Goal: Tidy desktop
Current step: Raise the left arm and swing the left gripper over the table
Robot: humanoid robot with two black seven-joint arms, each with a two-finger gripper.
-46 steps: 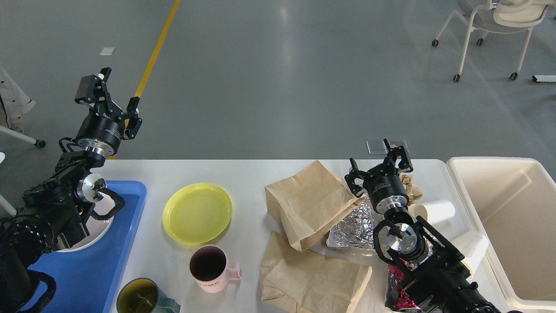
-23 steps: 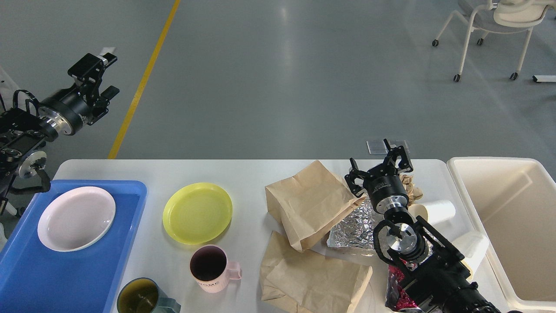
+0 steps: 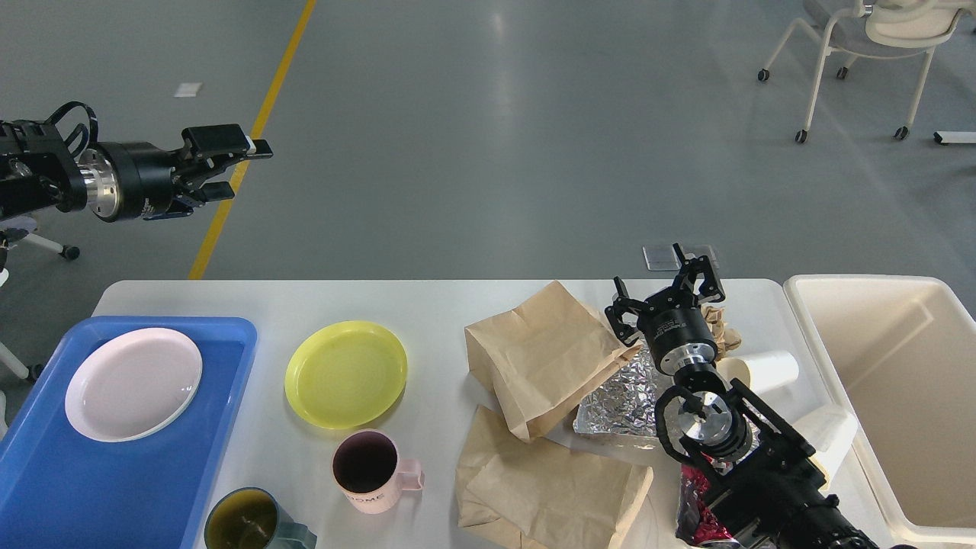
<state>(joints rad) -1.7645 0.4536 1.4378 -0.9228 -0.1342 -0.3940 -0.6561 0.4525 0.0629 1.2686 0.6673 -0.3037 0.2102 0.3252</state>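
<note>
- The desktop, a smooth matte white top with rounded corners, is lying across the lower half of the view and bearing all the clutter.
- A blue plastic tray is sitting at its left end, holding a shallow pale-pink plate.
- A glossy round yellow plate is lying just beside the tray; a pink mug and a grey-green mug are standing nearer the front edge.
- Two creased brown paper bags, one upper and one lower, are lying overlapped at centre, with crinkled aluminium foil tucked against them.
- A white paper cup is lying on its side near the cream plastic bin at the right end.
- The left gripper is hanging out over the grey floor, well apart from the table, fingers fully parted and holding nothing.
- The right gripper is hovering over the bags and crumpled paper, jaws spread wide, empty; its arm is hiding part of the foil and a shiny red wrapper.
</note>
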